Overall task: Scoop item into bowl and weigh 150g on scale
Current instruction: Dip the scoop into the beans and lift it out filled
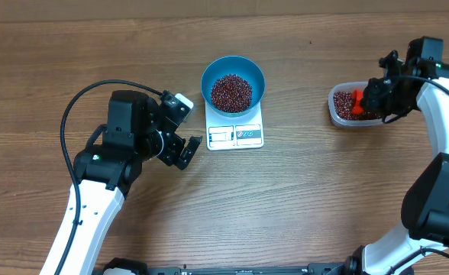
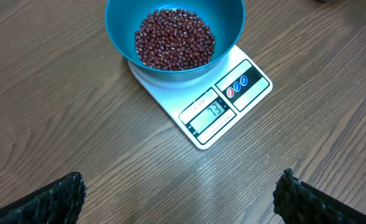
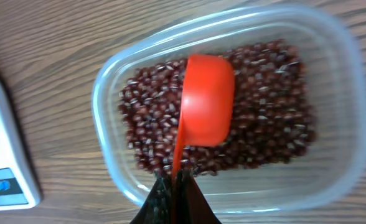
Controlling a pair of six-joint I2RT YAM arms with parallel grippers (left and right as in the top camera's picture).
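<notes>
The beans (image 1: 231,92) are heaped in the teal bowl (image 1: 209,76), set on the white scale (image 1: 236,136). The left fingers (image 2: 52,199) are spread wide and empty near the scale. The handle of the orange scoop (image 3: 206,99) is gripped by the right fingers (image 3: 192,208), over more beans in the clear tub (image 3: 108,93).

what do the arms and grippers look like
The left arm and right arm have white links with black joint housings. A black cable arcs beside the left one. The left gripper has textured black fingers; the right gripper is black too.
</notes>
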